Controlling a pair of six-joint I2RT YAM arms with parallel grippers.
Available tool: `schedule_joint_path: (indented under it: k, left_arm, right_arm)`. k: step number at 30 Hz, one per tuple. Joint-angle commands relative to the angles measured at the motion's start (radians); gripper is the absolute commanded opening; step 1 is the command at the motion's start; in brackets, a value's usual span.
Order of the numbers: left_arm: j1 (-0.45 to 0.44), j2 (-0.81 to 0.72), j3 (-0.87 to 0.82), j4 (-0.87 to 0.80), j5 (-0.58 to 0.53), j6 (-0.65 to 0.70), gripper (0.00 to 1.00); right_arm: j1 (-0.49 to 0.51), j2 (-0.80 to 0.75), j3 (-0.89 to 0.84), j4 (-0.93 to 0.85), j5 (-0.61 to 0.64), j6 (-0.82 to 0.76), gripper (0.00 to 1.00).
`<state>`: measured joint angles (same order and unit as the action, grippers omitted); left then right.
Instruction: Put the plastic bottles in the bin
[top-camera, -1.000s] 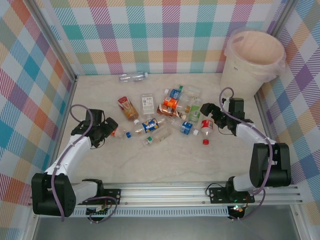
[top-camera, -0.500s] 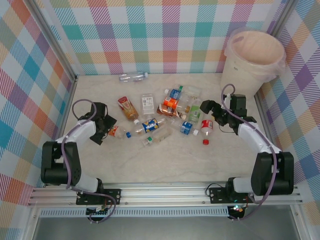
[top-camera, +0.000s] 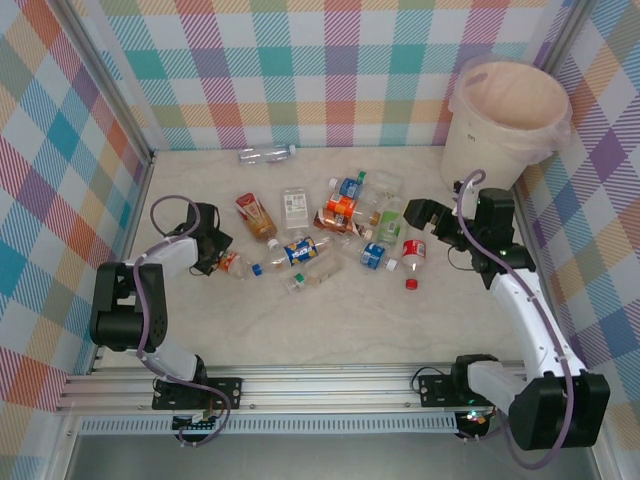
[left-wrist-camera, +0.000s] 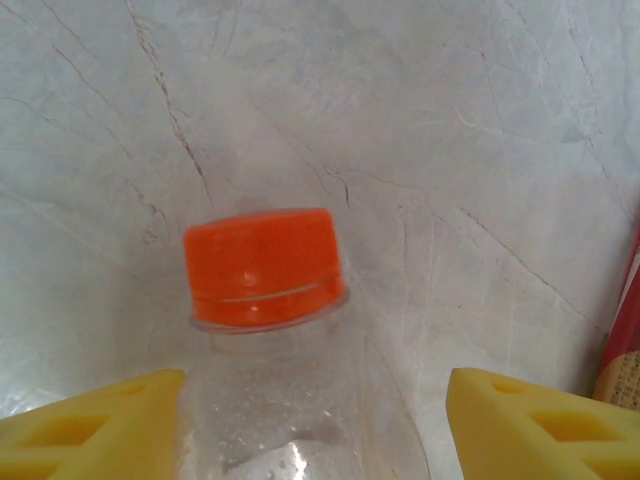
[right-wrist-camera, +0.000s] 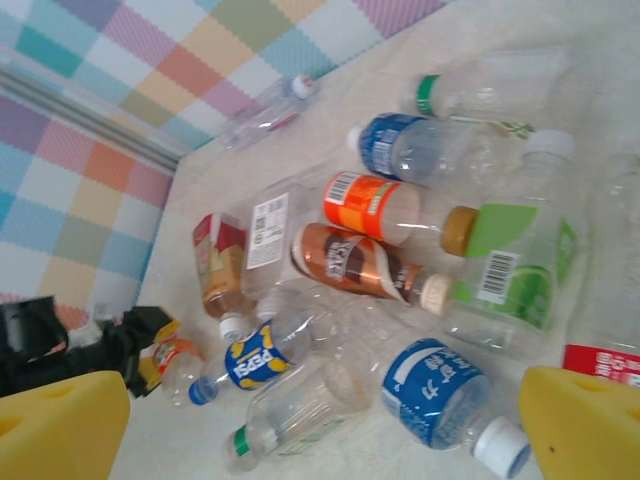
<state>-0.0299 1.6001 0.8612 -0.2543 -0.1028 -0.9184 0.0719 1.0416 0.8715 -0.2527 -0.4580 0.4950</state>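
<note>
Several plastic bottles (top-camera: 340, 215) lie in a loose heap mid-table, and one more lies alone by the back wall (top-camera: 265, 153). My left gripper (top-camera: 214, 254) is low at the heap's left end. Its yellow jaws straddle a small clear bottle with an orange cap (left-wrist-camera: 262, 265). The left finger (left-wrist-camera: 100, 425) rests against the bottle; the right finger (left-wrist-camera: 540, 425) stands off it with a gap. My right gripper (top-camera: 418, 214) hangs open above the heap's right side with nothing between its fingers (right-wrist-camera: 325, 425). The cream bin (top-camera: 480, 150) stands at the back right.
A red cap (top-camera: 411, 284) sits on a red-labelled bottle (top-camera: 413, 253). Under the right wrist lie a Pepsi bottle (right-wrist-camera: 262, 355), a blue-labelled one (right-wrist-camera: 440, 395) and a green-labelled one (right-wrist-camera: 515, 265). Checked walls close in the table on three sides.
The left gripper's jaws have narrowed around the orange-capped bottle and its arm has folded in. The right arm has risen and drawn back toward the bin, gripper still open.
</note>
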Motion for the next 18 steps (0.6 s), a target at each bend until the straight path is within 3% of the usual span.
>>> schedule_joint_path:
  k: [1,10,18]
  left_arm:
    - [0.007,0.009,-0.027,0.053,0.010,0.036,0.64]
    - [0.007,-0.057,-0.015,0.033,0.049,0.127,0.55]
    - [0.005,-0.231,0.042,-0.061,0.148,0.196,0.54]
  right_arm:
    - [0.031,-0.018,-0.015,0.032,-0.078,-0.024,1.00]
    - [0.217,-0.015,-0.068,0.058,-0.051,-0.018,1.00]
    - [0.358,0.026,-0.126,0.242,-0.015,0.065,1.00]
